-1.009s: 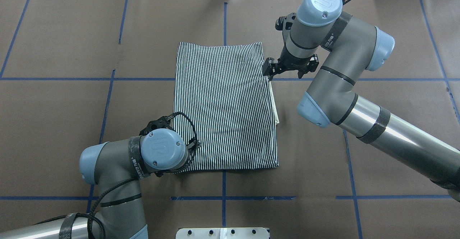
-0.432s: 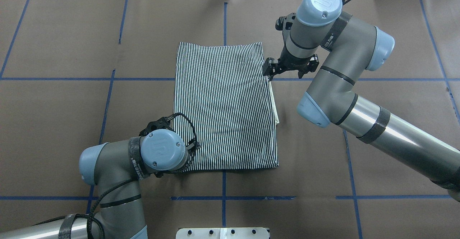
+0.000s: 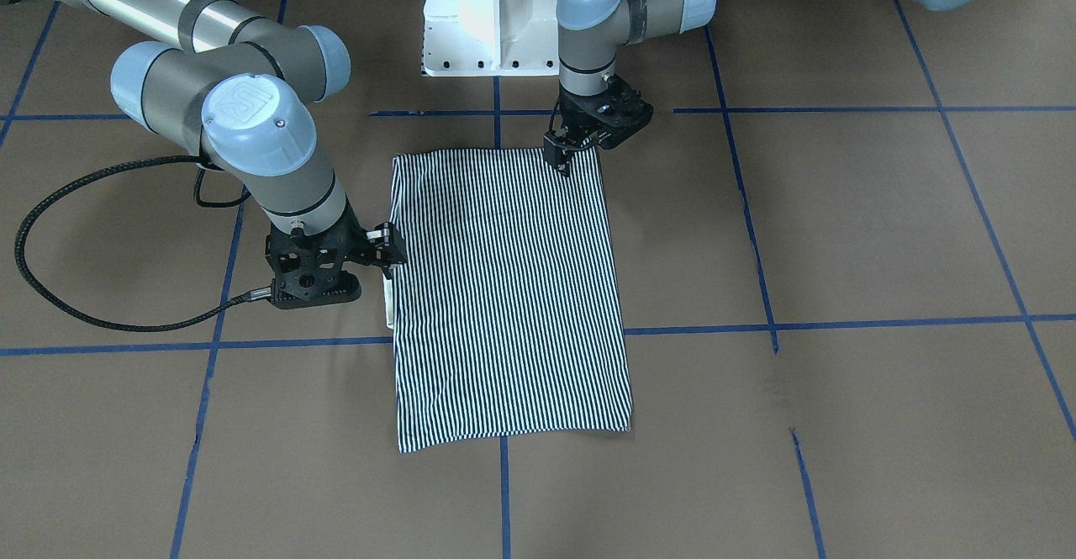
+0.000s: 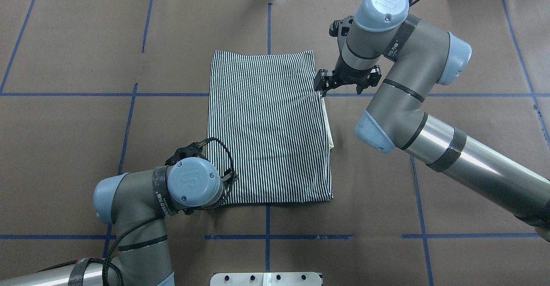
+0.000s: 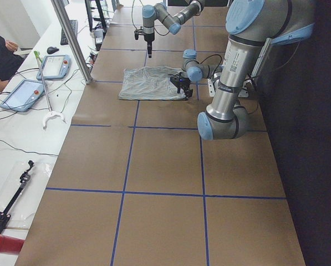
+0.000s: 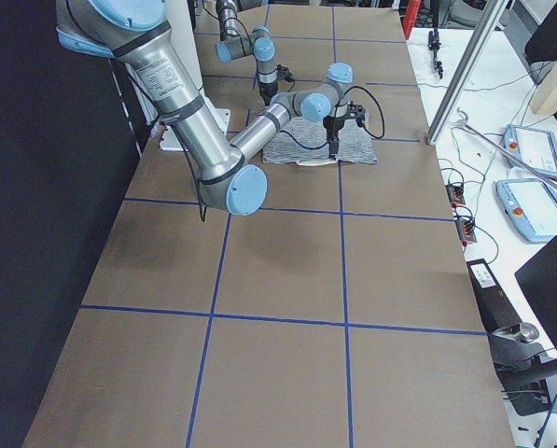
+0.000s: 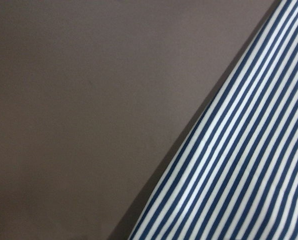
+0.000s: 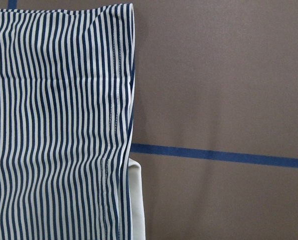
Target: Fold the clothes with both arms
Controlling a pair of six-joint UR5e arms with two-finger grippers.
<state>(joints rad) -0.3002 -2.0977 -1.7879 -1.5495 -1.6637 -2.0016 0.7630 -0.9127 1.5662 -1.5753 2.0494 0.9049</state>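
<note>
Left gripper (image 3: 561,158) and right gripper (image 3: 389,256) finger gaps indiscernible, collar (image 4: 328,124) mostly under shirt (image 4: 266,127)

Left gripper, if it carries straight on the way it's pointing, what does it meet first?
Probably the striped polo shirt, close to one corner; the left gripper points down onto it, though its height is unclear.
</note>
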